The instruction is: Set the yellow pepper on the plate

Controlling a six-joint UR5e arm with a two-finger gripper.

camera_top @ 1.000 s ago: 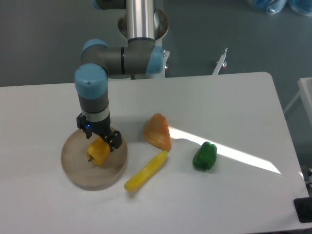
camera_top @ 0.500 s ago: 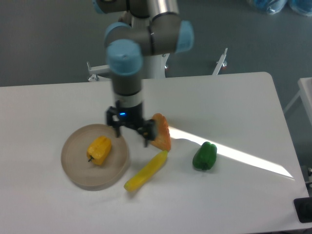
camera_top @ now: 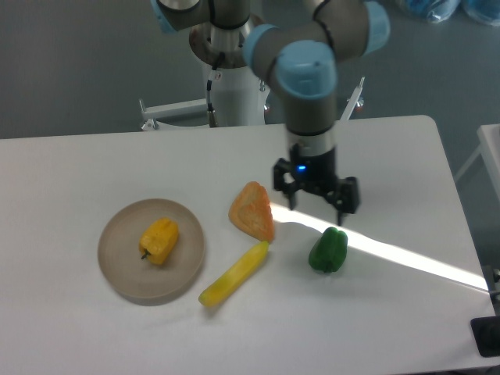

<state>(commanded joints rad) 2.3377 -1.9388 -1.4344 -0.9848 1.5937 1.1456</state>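
The yellow pepper (camera_top: 159,240) lies on its side in the middle of the round beige plate (camera_top: 125,273) at the left of the table, its dark stem pointing down-left. My gripper (camera_top: 317,205) hangs far to the right of the plate, above the table between the orange wedge and the green pepper. It is open, fingers spread, with nothing between them.
An orange triangular wedge (camera_top: 253,211) sits right of the plate. A long slim yellow piece (camera_top: 233,274) lies below it, close to the plate's rim. A green pepper (camera_top: 328,250) rests just below the gripper. The table's right edge is at the far right.
The gripper let go of the yellow pepper on the plate, then swung right across the table, past the orange wedge, to above the green pepper. The pepper stayed on the plate.
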